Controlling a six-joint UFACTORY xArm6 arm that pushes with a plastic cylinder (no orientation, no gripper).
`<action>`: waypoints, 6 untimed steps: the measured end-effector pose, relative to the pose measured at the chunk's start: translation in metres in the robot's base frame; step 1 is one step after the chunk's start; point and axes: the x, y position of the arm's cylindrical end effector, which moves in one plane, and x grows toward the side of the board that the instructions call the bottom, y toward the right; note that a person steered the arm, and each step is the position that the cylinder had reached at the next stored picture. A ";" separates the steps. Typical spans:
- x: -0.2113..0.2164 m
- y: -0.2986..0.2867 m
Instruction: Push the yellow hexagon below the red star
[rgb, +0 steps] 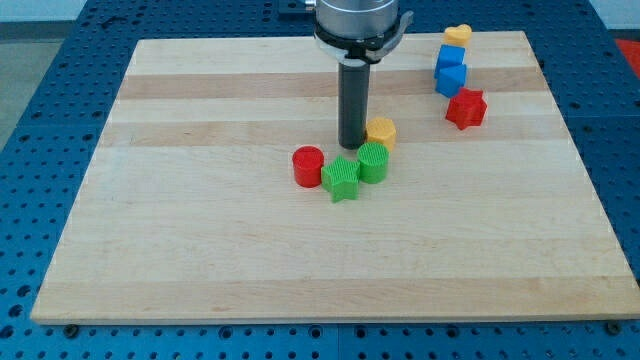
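The yellow hexagon (382, 130) lies near the board's middle, just above the green cylinder (373, 162). The red star (466, 108) sits to the upper right, well right of the hexagon. My tip (351, 146) stands right at the hexagon's left side, touching or nearly touching it. The tip is above the green star (341, 179) and up-right of the red cylinder (308, 166).
Two blue blocks (451, 58) (449, 80) are stacked in a column above the red star, with a yellow block (458, 35) at the top edge. The wooden board (200, 250) rests on a blue perforated table.
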 end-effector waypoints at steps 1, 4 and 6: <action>0.000 0.003; 0.000 0.058; 0.000 0.086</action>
